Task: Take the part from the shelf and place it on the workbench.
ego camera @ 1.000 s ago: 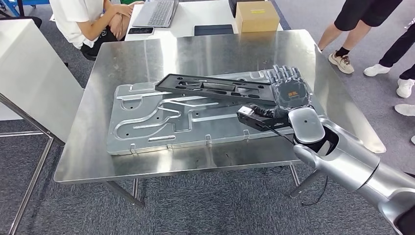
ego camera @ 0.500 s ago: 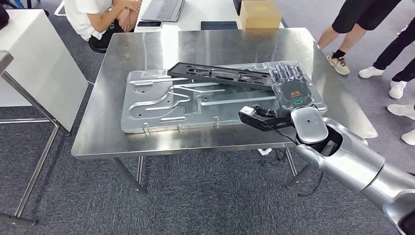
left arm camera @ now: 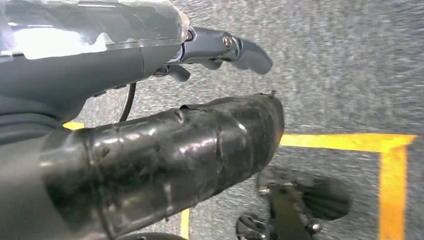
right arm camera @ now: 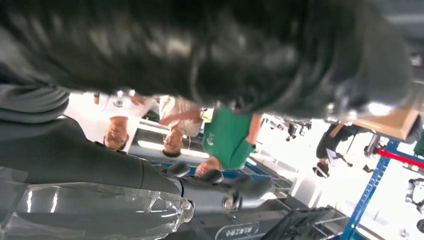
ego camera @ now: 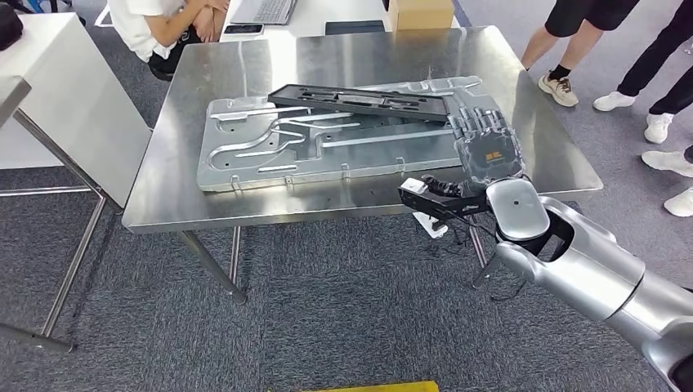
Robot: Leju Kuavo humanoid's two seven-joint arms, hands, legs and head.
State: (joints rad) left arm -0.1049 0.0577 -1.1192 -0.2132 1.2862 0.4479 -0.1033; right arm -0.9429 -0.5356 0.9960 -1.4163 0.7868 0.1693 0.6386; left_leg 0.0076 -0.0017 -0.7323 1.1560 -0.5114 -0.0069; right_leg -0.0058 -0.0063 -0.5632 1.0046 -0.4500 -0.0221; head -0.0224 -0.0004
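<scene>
The long black part [ego camera: 359, 100] lies flat on the ribbed metal plate [ego camera: 270, 147] on the steel workbench [ego camera: 163, 196]. My right hand [ego camera: 486, 151] hovers over the bench's near right corner, back toward me, fingers stretched out and spread. It holds nothing, and a small gap separates its fingertips [ego camera: 478, 122] from the part's right end. In the right wrist view the hand [right arm camera: 210, 60] is a dark blur. My left hand [left arm camera: 165, 140] hangs over grey carpet with thumb and fingers apart and nothing in it.
People's legs [ego camera: 572, 49] stand past the bench's right side and a seated person [ego camera: 163, 24] is at the back left. A white table [ego camera: 65, 98] stands left. A cardboard box [ego camera: 419, 12] and laptop [ego camera: 266, 10] sit behind. Yellow floor tape [left arm camera: 350, 142] runs under my left hand.
The whole picture has shifted: the camera has backed away and the bench sits higher in view. My right hand, at the part's right end before, is now off it.
</scene>
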